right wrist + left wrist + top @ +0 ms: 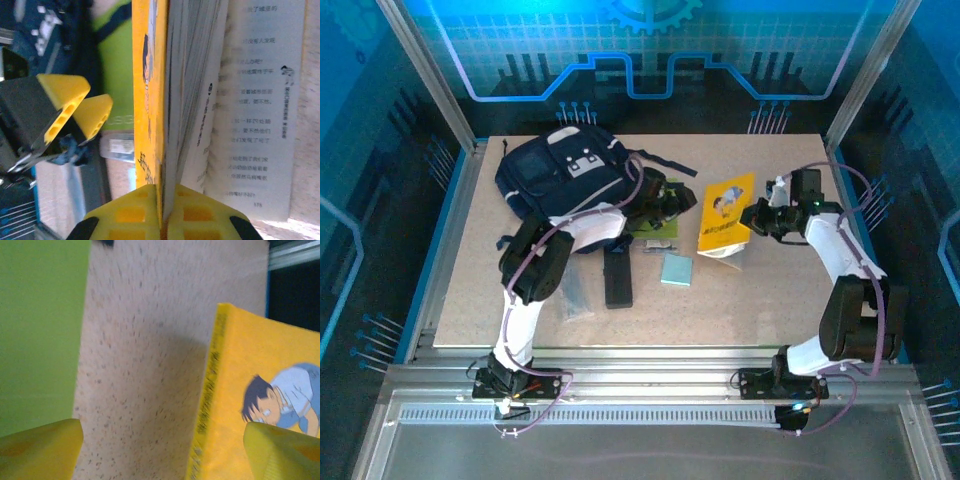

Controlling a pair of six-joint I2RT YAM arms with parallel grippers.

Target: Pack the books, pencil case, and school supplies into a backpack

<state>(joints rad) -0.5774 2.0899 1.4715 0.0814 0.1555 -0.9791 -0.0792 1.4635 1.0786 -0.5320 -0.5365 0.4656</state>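
Observation:
The navy backpack (560, 170) lies at the back left of the table. A lime-green book (652, 222) lies flat beside it, with my left gripper (672, 203) over it, open and holding nothing. In the left wrist view its jaws (160, 455) span bare table between the green book (40, 330) and the yellow-orange book (265, 390). My right gripper (165, 215) is shut on that yellow book's (725, 215) cover and a few pages, and the remaining pages (260, 100) fan open. The black pencil case (617, 275), light-blue pad (676, 270), grey ruler strip (575, 292) and silvery clip item (660, 245) lie in front.
The table (760, 310) is speckled beige board inside a metal frame. The right wrist view shows the left gripper's yellow fingers (62, 100) close to the yellow book's cover, with the backpack (40, 30) behind them.

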